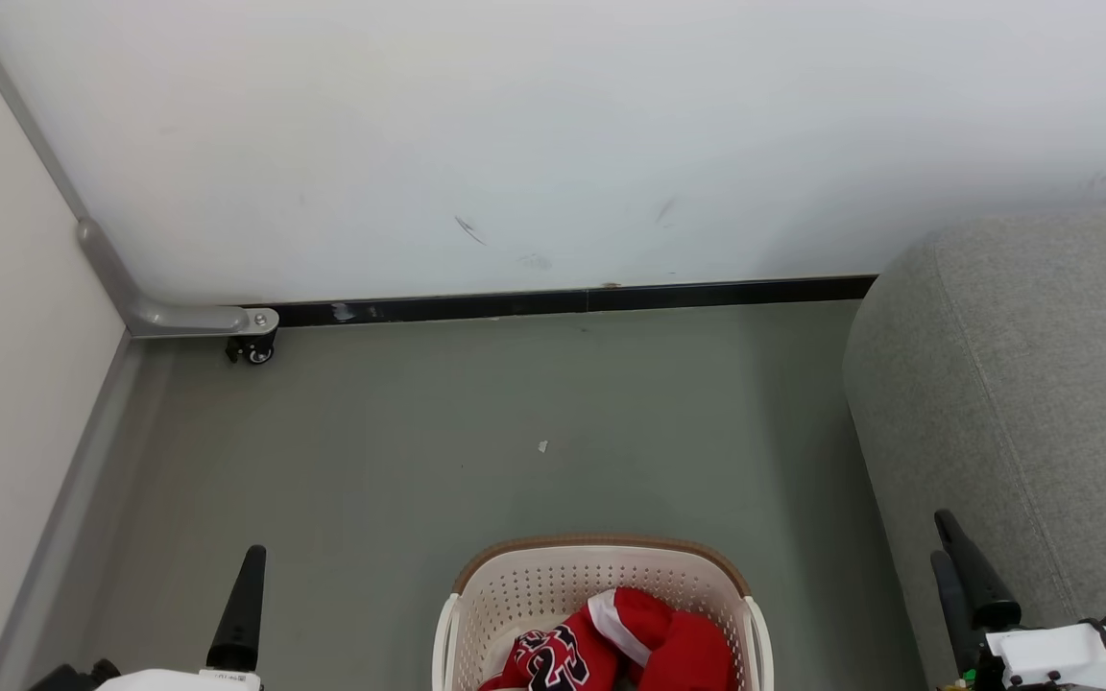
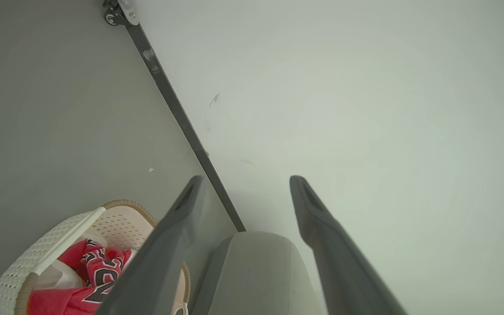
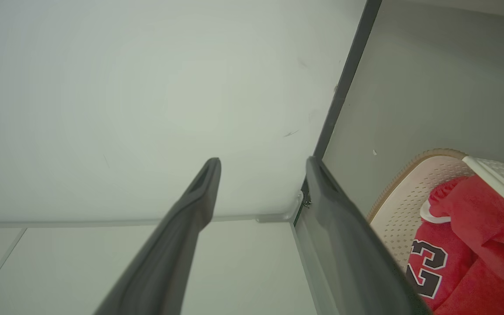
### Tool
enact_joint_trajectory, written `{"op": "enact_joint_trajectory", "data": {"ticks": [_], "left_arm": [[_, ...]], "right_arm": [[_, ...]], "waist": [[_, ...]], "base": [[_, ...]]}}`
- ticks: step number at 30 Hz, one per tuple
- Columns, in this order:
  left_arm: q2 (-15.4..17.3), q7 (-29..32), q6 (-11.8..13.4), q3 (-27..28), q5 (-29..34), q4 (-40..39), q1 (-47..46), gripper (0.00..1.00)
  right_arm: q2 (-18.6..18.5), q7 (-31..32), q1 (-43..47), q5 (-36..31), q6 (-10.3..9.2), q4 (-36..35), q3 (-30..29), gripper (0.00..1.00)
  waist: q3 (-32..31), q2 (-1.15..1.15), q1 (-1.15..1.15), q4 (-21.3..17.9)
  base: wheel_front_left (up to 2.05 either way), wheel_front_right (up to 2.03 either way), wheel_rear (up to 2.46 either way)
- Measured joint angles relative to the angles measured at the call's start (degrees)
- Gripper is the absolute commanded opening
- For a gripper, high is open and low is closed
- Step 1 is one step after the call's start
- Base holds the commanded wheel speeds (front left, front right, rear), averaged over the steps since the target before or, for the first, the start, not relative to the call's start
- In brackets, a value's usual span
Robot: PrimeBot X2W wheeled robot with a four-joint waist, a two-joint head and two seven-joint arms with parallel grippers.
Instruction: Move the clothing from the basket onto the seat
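**Cut Off, Covered**

The head view's bottom edge cuts off the basket (image 1: 601, 555) and the clothing (image 1: 678, 643) inside; its right edge cuts the seat (image 1: 1023, 384). In the left wrist view, one of the left gripper (image 2: 244, 183) fingers (image 2: 160, 253) hides part of the basket. A pale speck (image 1: 542, 446) on the floor (image 1: 399, 480) is too small to identify.

The head camera looks forward and down from high over the grey-green floor (image 1: 515, 422) to the plain white wall (image 1: 553, 125), with the cream-white perforated plastic basket (image 1: 553, 585) at its bottom edge. The left wrist camera looks along the left gripper (image 2: 243, 179), rolled sideways, the basket at lower left. The right wrist camera looks along the right gripper (image 3: 263, 162), the basket at lower right and closer. All three share the black skirting strip (image 1: 572, 302).
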Motion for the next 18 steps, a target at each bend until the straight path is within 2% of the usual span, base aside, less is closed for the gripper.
{"op": "enact_joint_trajectory", "data": {"ticks": [10, 18], "left_arm": [[0.1, -1.8, 0.5, -0.4, 9.6, -2.8, -1.1, 1.0], [0.3, -3.4, 1.6, -2.3, 18.6, -5.2, -1.1, 1.0]], "right_arm": [[0.0, -1.7, 0.0, -8.9, 0.0, -1.9, -0.2, 1.0], [0.1, -3.0, 0.0, -17.5, 0.0, -3.5, -0.1, 1.0]], "waist": [[-0.4, 0.0, 0.43, 0.1], [-0.6, 0.0, 0.53, 0.1]], "base": [[0.0, 0.0, 0.0], [0.0, 0.0, 0.0]]}}
